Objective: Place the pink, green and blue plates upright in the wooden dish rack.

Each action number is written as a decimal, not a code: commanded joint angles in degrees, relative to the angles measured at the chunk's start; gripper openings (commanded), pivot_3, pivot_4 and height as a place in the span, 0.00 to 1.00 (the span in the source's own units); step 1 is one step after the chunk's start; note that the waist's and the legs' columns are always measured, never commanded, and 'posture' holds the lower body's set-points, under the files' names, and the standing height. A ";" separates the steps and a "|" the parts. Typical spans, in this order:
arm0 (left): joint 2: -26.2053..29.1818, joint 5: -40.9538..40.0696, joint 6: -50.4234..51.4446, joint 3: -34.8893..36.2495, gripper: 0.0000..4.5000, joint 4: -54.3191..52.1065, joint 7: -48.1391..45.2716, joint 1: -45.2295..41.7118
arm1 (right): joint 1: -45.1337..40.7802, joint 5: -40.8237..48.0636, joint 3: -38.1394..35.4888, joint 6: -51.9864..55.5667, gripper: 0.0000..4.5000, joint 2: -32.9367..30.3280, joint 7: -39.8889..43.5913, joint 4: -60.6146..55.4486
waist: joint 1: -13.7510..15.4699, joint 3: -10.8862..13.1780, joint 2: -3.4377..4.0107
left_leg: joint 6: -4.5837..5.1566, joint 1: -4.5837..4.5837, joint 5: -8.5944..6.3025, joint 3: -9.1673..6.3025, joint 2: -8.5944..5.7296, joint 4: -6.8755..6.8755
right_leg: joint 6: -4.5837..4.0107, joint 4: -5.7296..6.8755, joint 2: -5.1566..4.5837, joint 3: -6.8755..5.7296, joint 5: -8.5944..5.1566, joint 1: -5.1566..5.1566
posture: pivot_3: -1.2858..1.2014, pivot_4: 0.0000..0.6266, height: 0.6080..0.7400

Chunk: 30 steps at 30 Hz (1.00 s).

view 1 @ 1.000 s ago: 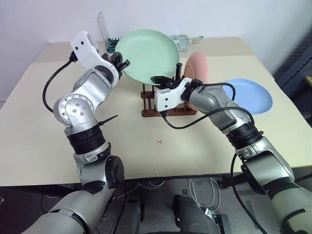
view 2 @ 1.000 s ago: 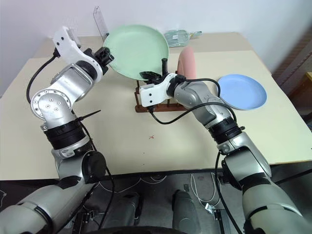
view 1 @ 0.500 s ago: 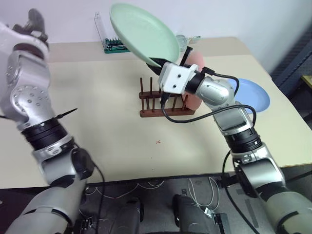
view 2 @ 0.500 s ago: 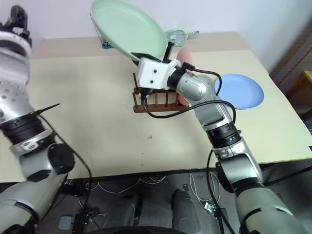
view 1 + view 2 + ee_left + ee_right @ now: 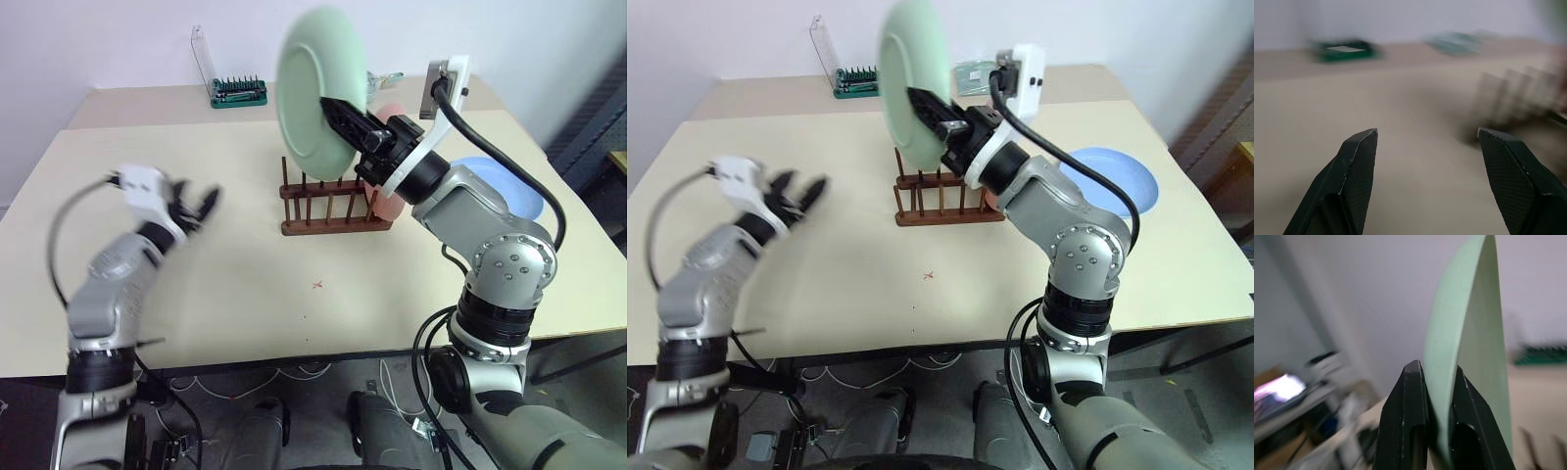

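risk: green plate [image 5: 312, 93] is pinched only at its rim, on edge, up above the rack [image 5: 335, 206]; so if it comes down a bit off-line I'd guess it lands on peg tops instead of dropping between them; could twist in the pinch too, since one rim grip doesn't stop it swinging

risk 2: pink plate [image 5: 390, 201] already stands in the rack at the right end, mostly behind the right arm; a sloppy descent might knock it or shove the whole rack, which looks light

risk 3: blue plate [image 5: 516, 186] lies flat on the table [image 5: 245, 294] to the right of the rack, partly behind the right arm; elbow sweeping back could nudge it; just my read

right gripper [image 5: 1437, 382]: pressed together on the green plate's rim, one finger each side of the edge; plate roughly upright, face turned to the robot's left

left gripper [image 5: 1425, 139]: spread wide, nothing between the fingers; hangs over bare table, well left of the rack; touching nothing as far as I can see

progress: one plate racked, one in the air, one not yet picked up
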 commanded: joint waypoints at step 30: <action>-0.13 0.53 0.19 -6.37 0.75 -8.76 -10.24 3.33 | -6.49 0.07 -0.13 1.68 0.80 -2.47 -11.72 8.51 | -0.10 0.04 0.10 | 0.08 0.00 -0.03 0.02 0.02 0.01 | 0.01 -0.02 0.05 -0.01 -0.01 0.02 | 0.52 0.24 1.00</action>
